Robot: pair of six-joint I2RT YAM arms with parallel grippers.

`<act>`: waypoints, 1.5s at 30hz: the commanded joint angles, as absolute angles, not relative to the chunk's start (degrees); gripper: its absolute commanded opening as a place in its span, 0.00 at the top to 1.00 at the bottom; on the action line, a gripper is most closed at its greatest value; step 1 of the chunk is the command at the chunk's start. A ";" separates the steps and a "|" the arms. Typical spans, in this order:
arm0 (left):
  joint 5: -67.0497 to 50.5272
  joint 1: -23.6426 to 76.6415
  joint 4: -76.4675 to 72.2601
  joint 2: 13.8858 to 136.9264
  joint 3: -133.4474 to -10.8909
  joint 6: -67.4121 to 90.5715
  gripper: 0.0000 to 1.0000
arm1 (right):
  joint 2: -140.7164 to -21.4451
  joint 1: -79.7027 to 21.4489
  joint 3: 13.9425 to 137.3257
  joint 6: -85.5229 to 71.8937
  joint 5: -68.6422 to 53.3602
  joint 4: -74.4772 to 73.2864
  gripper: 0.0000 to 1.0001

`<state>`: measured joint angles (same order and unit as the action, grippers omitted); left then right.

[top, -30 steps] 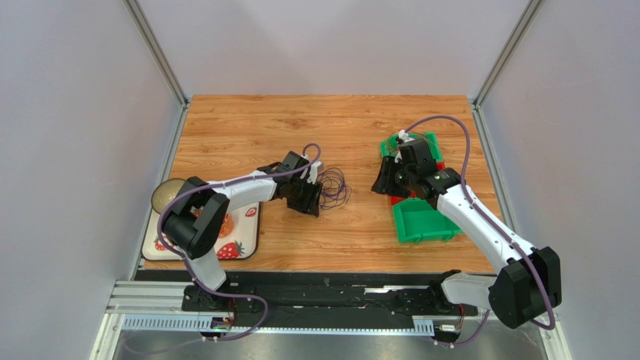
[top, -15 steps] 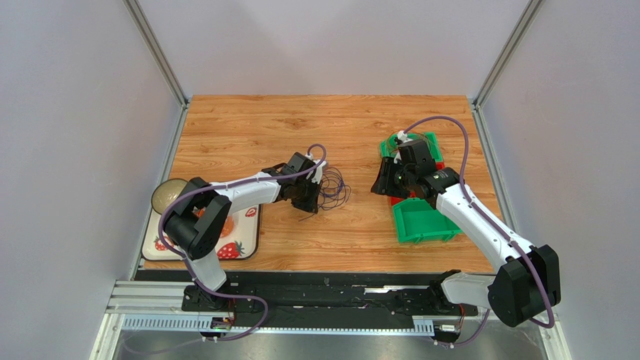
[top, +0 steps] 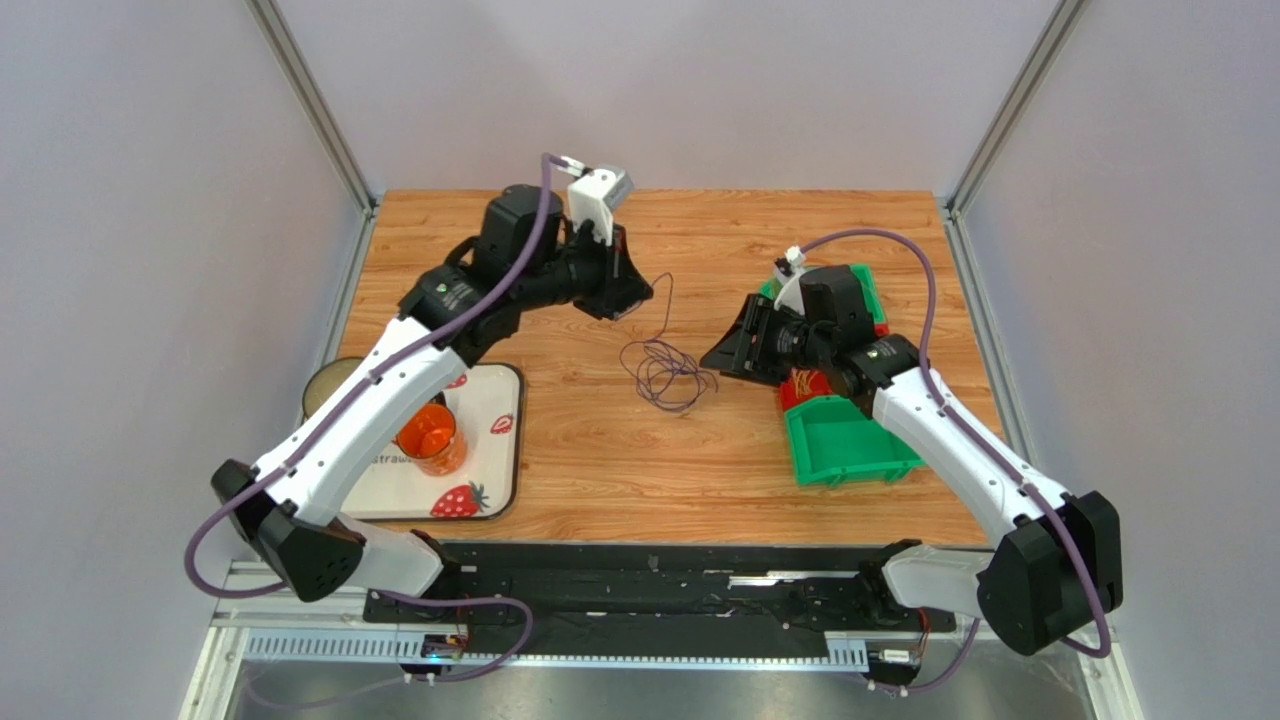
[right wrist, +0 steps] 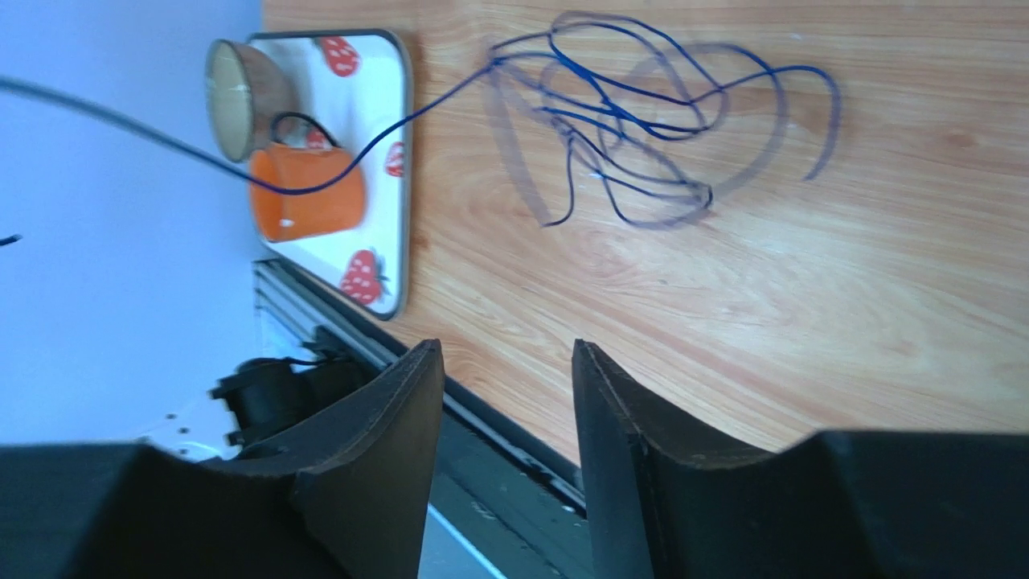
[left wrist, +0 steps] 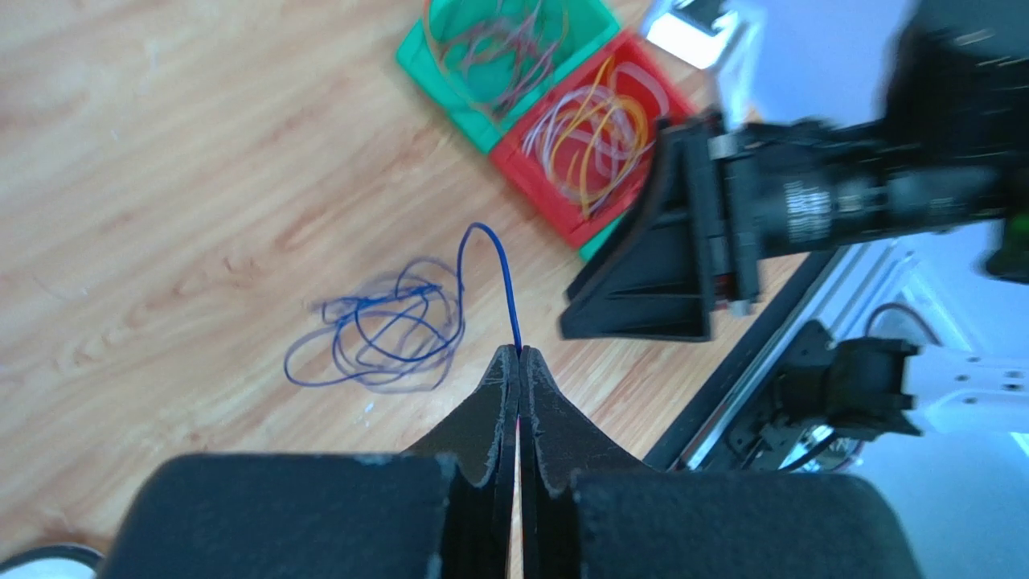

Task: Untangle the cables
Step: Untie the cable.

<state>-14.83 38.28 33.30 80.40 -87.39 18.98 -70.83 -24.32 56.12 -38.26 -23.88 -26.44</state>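
Wooden table (top: 601, 480) holds the whole job. On its right side a red bin (left wrist: 598, 127) and a green bin (left wrist: 507, 48) hold other loops. The purple cables (top: 669, 372) lie as a loose flat heap near the middle of the table, between the two arms.

The left gripper (left wrist: 519, 362) hangs high over the far side of the heap. Its fingers are pressed together on a single strand (left wrist: 489, 247) that climbs out of the heap to them. The right gripper (right wrist: 505, 350) hangs lower, though well above the table, just to the right of the heap and clearly the nearer of the two. Its fingers are parted with nothing between them, and they point at the loops.

The strand runs from the heap up and away from the near edge. A pull along that line probably drags the whole heap unless the right gripper first catches the loops in front of it.
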 commanded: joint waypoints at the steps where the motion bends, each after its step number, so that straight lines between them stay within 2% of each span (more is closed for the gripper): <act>1: -15.56 38.50 41.04 78.58 -93.41 17.41 1.00 | -69.00 -26.89 59.24 -44.73 -26.64 -18.03 0.51; 7: -15.38 38.50 44.64 78.57 -101.94 15.30 1.00 | -72.41 -33.65 60.38 -44.21 -22.94 -12.84 0.49; 12: -14.94 38.50 47.54 79.89 -110.54 14.33 1.00 | -79.88 -37.44 62.75 -43.24 -19.69 -10.99 0.50; 18: -14.76 38.41 54.13 82.18 -124.69 12.48 1.00 | -89.37 -37.53 65.47 -40.52 -16.26 -10.02 0.50; 25: -11.26 38.41 55.72 78.76 -131.74 10.11 1.00 | -104.56 -36.30 75.75 -35.60 -14.94 -12.30 0.51; 30: -6.96 38.41 52.39 72.53 -130.61 8.70 1.00 | -113.71 -32.87 86.54 -34.54 -16.61 -14.85 0.50; 38: -4.04 38.41 46.94 65.57 -122.62 6.95 1.00 | -121.90 -30.94 98.61 -31.38 -14.76 -23.01 0.50; 45: -0.62 38.41 44.92 65.39 -113.92 4.92 1.00 | -110.25 -30.41 92.38 -26.11 -13.10 -22.76 0.50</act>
<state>-3.51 38.28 46.78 62.83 -119.59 7.31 -119.90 -30.57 94.24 -31.07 -14.90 -21.37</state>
